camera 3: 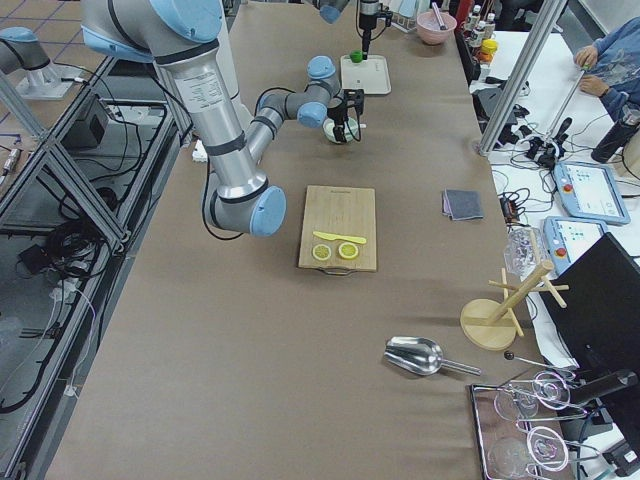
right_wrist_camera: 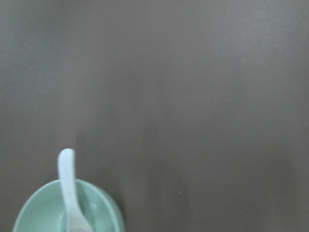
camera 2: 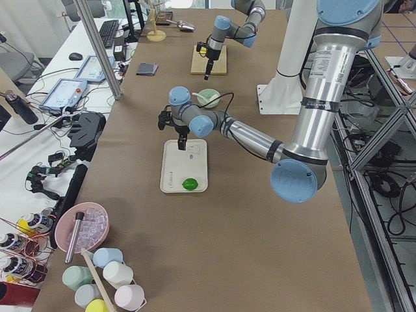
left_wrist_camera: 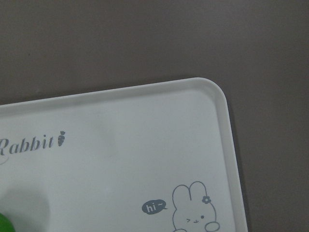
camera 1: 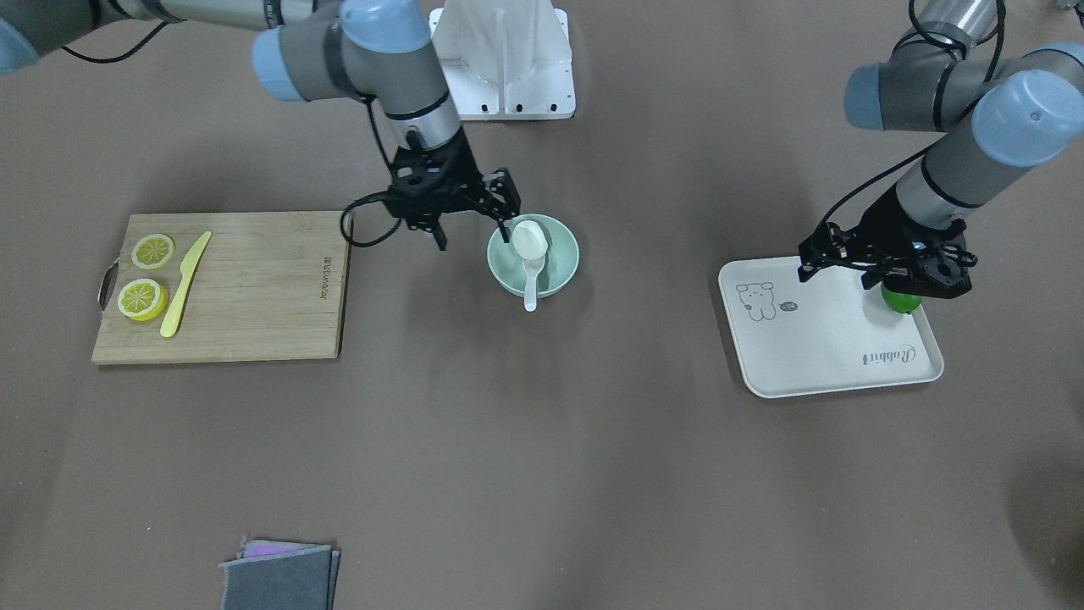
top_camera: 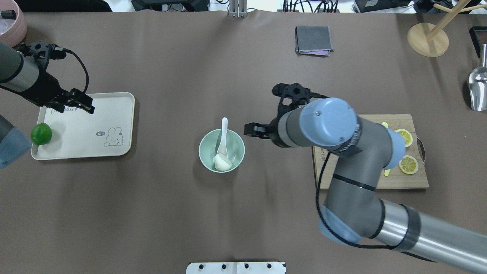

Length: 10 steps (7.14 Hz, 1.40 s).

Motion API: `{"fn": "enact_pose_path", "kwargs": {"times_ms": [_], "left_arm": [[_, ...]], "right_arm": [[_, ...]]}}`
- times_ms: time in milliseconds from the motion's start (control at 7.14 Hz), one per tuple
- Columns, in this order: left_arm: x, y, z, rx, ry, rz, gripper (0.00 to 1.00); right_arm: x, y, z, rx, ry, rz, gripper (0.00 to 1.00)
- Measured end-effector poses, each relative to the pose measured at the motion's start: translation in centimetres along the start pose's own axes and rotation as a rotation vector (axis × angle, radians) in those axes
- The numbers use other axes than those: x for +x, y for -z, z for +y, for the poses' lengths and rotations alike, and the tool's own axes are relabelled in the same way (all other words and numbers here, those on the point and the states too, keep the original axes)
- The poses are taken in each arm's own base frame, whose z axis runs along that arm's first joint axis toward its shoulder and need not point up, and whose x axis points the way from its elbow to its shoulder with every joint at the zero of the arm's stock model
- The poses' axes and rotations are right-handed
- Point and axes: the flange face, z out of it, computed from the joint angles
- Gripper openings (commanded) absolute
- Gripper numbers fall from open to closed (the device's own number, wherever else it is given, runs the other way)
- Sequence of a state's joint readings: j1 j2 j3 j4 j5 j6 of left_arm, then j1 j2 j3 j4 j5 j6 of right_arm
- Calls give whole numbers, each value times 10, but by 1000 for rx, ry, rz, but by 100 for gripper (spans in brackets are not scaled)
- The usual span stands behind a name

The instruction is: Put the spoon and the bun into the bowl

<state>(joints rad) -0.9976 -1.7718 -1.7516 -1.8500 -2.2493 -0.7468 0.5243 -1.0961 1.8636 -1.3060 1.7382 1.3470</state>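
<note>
Overhead exterior: right gripper (camera 1: 472,233) has its fingers spread and empty, at the bowl's 2 o'clock. Left gripper (top_camera: 85,107) hangs over the tray (top_camera: 76,133), spread open. Table (top_camera: 152,209): plain brown matte covering. Mint bowl (top_camera: 238,146) holds the white bun (top_camera: 223,163) at its 6 o'clock side. The white spoon (top_camera: 223,133) lies with its long axis 12 to 6, the handle crossing the rim toward 12.

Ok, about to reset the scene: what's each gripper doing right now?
Left gripper: looks open, holding nothing, over the tray.
Right gripper: open, empty, beside the bowl.
</note>
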Motion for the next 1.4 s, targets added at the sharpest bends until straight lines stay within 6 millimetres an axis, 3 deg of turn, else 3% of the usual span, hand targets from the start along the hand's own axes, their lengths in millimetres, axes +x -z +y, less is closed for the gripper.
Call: {"fn": "enact_pose_path", "kwargs": {"times_ms": [140,420,700,980,1120,1260,1400], "left_arm": [[-18,14,-4,23,-3,-12,98],[-76,41,-3,57,-64,-50,98],[-154,78,7,81,-148,-77,98],[-225,114,34,88,-160,-12,98],[-250,129,47,102,-156,9,98],[-266,138,56,105,-152,15,98],[-282,139,72,89,-127,10,98]], "right_arm": [[48,18,-23,-16,22,26,100],[147,51,-78,-68,71,79,100],[270,101,-127,-118,156,110,100],[410,151,-167,-154,246,112,100],[475,169,-180,-168,285,114,100],[526,188,-186,-178,311,124,100],[560,205,-186,-187,325,133,100]]}}
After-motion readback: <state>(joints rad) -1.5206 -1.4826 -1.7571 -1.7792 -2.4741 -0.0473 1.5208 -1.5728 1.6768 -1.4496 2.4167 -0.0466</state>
